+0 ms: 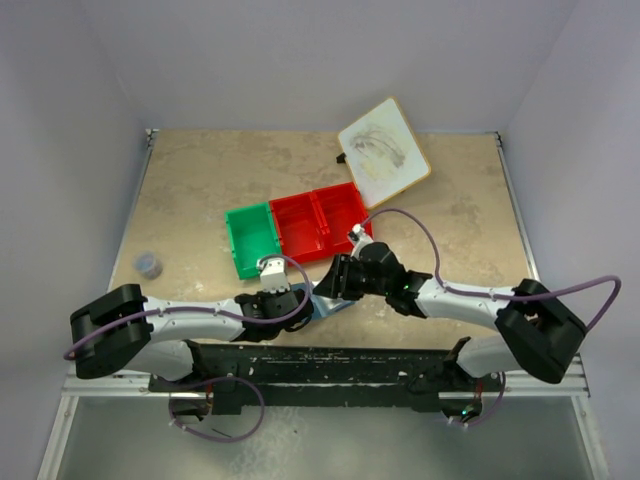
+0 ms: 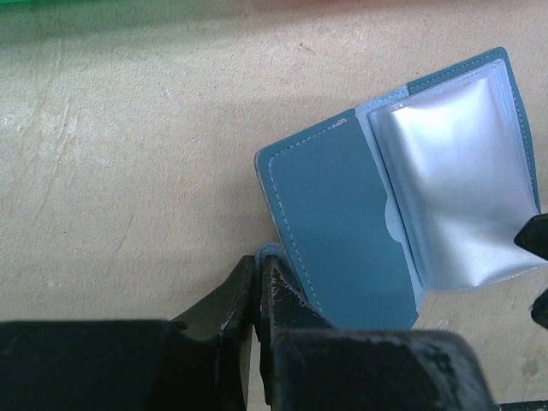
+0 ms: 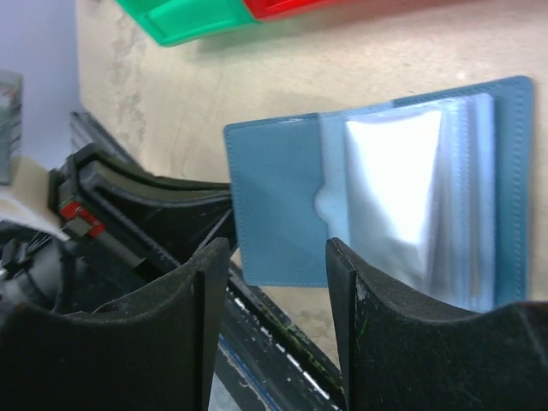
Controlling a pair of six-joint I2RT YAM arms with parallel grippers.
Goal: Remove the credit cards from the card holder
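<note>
table (image 1: 200,180) beige | green bin (image 1: 251,240) | red bin (image 1: 318,222) | white board (image 1: 384,153) | small grey object (image 1: 149,264)

The table (image 1: 200,200) has a beige, stone-patterned top, with metal rails (image 1: 513,200) along both side edges. Plain pale walls (image 1: 330,60) enclose three sides. Lighting is even and diffuse.

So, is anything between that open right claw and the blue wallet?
Nothing visible: the open right gripper hangs over the unfolded card holder, whose edge the left gripper pinches. One panel holds clear sleeves.
</note>
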